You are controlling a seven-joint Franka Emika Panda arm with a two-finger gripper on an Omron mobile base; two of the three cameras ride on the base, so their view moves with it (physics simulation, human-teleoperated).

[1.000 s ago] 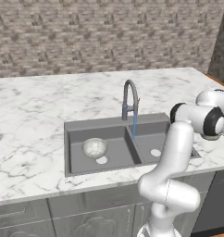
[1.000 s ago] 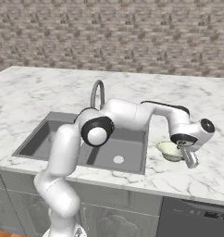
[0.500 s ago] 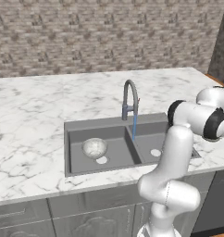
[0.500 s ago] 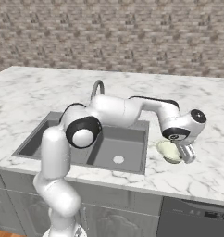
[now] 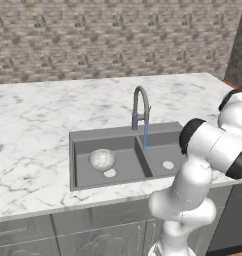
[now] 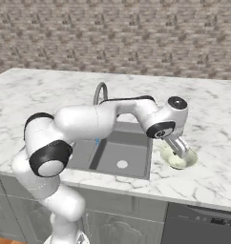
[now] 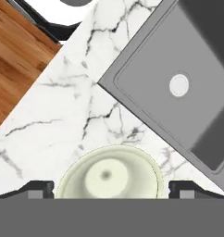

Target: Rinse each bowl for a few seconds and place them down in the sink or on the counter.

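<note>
- Compared with a second ago, the gripper [image 6: 185, 157] has moved over and lowered its open fingers around the cream-green bowl [image 6: 178, 158], which still sits on the counter [image 6: 217, 176].
- From the hand camera, a dark fingertip [image 7: 36, 188] stands on each side of that bowl [image 7: 109, 176], apart from its rim, holding nothing.
- Its resting spot is just right of the sink [image 6: 131, 157], near the counter's front edge.
- A stone-grey bowl [image 5: 102, 160] lies in the sink's left basin [image 5: 78, 165], beside the drain and well apart from the arm.
- Water runs from the faucet [image 5: 141, 107] into the sink.
- Risk, as I judge it: a sideways pull could catch the rim on a finger and push the bowl toward the edge or into the basin.
- Lifting straight up looks safest; open marble lies behind and to the right.
- Reaching the grey bowl means crossing past the faucet's neck, so clearance matters there.
</note>
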